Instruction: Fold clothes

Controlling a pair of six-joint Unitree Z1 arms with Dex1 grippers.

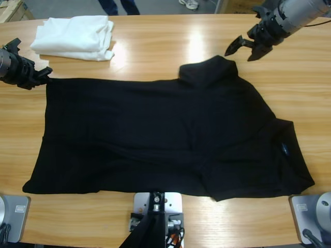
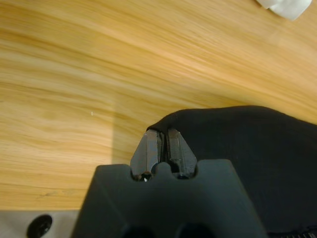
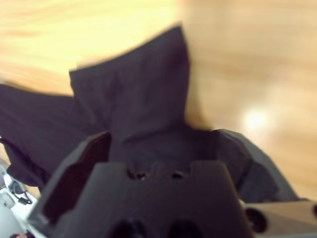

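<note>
Polo shirt spread flat across table centre, far sleeve sticking outward; judged mid-fold. Left gripper jaws closed, clamped on shirt hem corner at far left; right gripper jaws apart, empty, hovering near outstretched sleeve. Next: right gripper must descend, pinch edge. Count: one shirt; one white garment pile; two grippers.
</note>
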